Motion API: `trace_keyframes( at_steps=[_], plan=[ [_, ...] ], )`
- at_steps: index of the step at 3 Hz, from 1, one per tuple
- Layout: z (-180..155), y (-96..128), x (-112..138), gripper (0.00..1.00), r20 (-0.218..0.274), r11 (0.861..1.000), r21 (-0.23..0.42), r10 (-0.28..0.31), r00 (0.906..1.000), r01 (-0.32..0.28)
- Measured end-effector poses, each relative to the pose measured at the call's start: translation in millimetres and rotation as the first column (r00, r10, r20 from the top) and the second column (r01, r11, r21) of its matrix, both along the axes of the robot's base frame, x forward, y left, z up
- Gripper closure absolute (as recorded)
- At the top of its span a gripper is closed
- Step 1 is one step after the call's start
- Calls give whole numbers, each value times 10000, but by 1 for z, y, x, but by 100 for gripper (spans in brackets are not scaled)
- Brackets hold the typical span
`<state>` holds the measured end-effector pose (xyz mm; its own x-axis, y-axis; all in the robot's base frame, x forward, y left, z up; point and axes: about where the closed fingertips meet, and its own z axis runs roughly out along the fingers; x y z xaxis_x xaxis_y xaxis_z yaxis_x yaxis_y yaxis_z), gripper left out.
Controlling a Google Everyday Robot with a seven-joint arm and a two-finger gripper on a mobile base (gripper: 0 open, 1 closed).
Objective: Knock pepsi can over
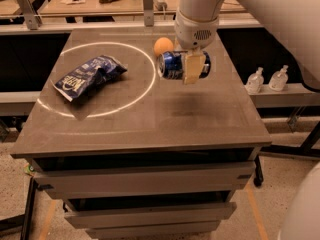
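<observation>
End effector (pixel 190 67) around can (pixel 170 65) beside orange (pixel 163 46)

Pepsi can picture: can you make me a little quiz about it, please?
1. True or false: the can stands upright.
2. What lies inside the white circle? A) two bottles B) snack bag C) nothing
3. Fill in: the pincer, over the far side of the table, is shut on the ____.
Key: 1 false, it is turned sideways; 2 B; 3 can.
</observation>
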<state>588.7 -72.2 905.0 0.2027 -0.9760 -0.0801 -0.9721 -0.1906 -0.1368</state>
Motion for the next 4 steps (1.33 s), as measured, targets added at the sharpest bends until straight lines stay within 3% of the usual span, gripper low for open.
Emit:
trace_keyframes(
  at_steps=[2, 4],
  plan=[
    [-32, -10, 5, 100, -515, 9954, -950, 36, 9987, -85],
    [-58, -2, 2, 100, -1215, 9940, -1077, 51, 9926, -183]
  ],
)
